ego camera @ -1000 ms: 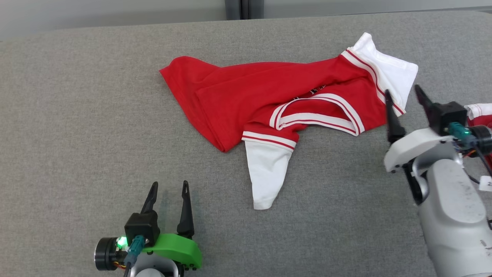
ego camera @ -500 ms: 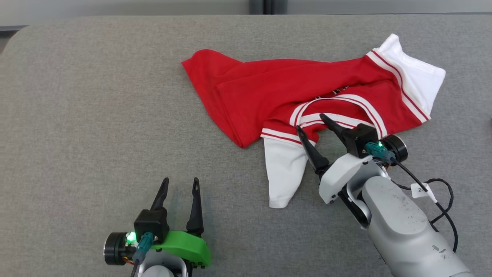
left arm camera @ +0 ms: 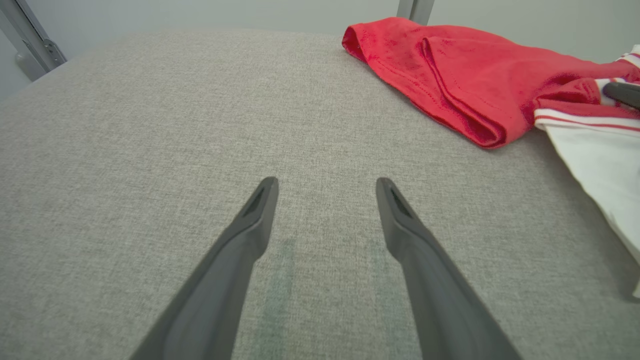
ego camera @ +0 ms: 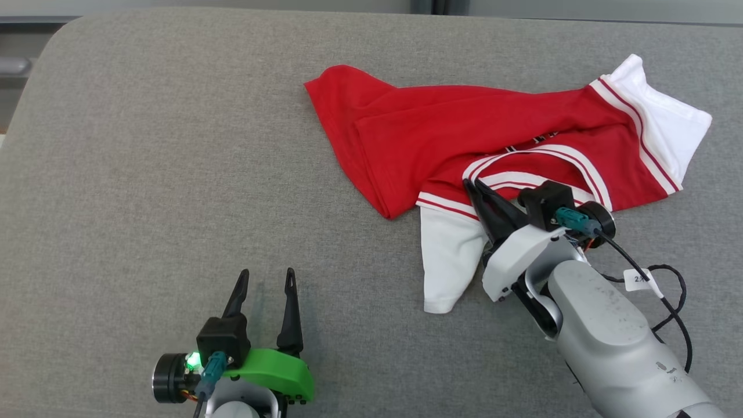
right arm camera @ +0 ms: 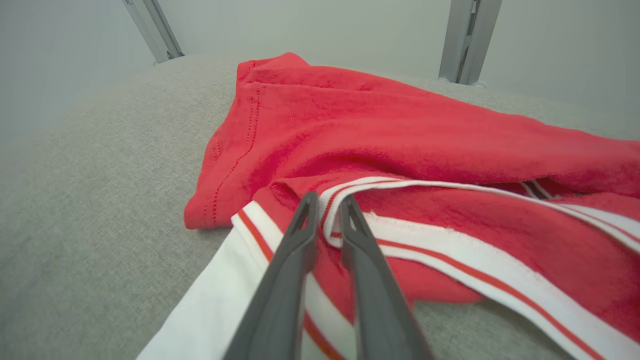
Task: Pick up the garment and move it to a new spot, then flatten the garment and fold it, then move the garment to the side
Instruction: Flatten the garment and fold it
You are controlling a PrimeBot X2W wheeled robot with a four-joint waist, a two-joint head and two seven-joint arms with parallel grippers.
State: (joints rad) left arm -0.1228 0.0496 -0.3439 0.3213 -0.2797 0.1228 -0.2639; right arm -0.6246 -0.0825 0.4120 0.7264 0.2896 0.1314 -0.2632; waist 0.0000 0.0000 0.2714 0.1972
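Note:
A red garment with white sleeves and a striped collar lies crumpled on the grey table, right of centre. My right gripper sits at the collar's left end, beside the near white sleeve. In the right wrist view its fingers are pressed close together on the striped collar edge of the garment. My left gripper rests low near the front edge, open and holding nothing, well left of the cloth. The left wrist view shows those spread fingers over bare table, the garment at upper right.
The grey fabric table has a rounded far-left corner, with wide free room on its left half. A black cable with a white tag trails beside my right forearm. Metal posts stand behind the table.
My right arm swung in from beyond the garment's right sleeve to the collar, and its fingers closed there. The head camera shifted, sliding the scene rightward. The left gripper stayed put.

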